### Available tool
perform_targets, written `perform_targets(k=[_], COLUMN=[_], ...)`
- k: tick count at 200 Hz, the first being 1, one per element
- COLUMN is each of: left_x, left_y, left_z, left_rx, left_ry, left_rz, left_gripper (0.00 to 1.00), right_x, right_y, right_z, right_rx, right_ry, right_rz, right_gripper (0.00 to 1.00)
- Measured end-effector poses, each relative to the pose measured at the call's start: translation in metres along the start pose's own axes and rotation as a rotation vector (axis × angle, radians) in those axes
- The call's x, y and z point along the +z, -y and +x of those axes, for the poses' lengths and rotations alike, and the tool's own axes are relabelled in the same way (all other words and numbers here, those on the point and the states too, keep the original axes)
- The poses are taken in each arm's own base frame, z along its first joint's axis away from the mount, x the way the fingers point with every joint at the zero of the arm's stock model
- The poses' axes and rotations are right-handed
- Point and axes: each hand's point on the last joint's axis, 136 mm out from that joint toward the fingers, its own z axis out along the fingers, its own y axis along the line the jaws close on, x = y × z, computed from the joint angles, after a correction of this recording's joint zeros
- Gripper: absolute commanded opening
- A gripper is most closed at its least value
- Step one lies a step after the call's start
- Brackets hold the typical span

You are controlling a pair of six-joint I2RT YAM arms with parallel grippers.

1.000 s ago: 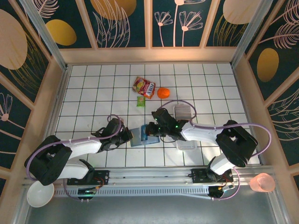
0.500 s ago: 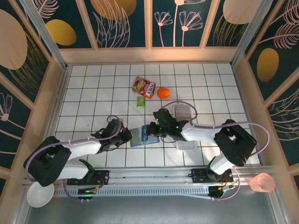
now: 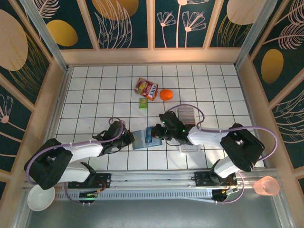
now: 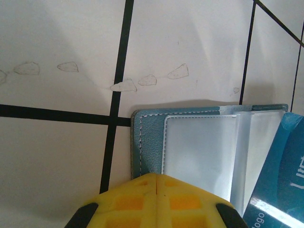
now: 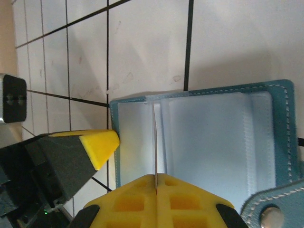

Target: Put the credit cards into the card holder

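Card holder (image 3: 141, 139) lies open on the table (image 3: 95, 95), close to the middle of the near edge, clear sleeves up. My left fingers (image 4: 140, 192) are pressed together, tips over the holder's border on the side toward the table's left edge; cannot tell if they pinch it. My right fingers (image 5: 137, 190) are closed on a blue card (image 4: 285, 175), held edge-on over the open sleeves.

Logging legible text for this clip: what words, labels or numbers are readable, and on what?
"logo": small white print on the blue card, cut by the frame edge.
Larger white letters on the same card: cropped, unreadable.
Snack bag: print too small to read.
Green packet: too small to read.
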Motion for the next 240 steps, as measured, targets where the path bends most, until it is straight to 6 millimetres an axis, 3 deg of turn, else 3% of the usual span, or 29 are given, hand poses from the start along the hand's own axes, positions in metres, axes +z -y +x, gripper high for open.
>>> perform_targets(k=[87,193,240], left_x=[0.000,0.000,0.000], left_y=[0.000,0.000,0.000], left_z=[0.000,0.000,0.000], left_rx=[0.006,0.015,0.022], left_ry=[0.000,0.001,0.002], left_rz=[0.000,0.000,0.001], left_gripper=[0.00,0.00,0.00], right_x=[0.008,0.011,0.016], right_y=[0.008,-0.001,0.006], right_z=[0.008,0.013,0.020], right_rx=[0.027,0.056,0.079], right_ry=[-0.022,-0.042,-0.061], right_rz=[-0.006,-0.070,-0.068], right_gripper=[0.00,0.00,0.00])
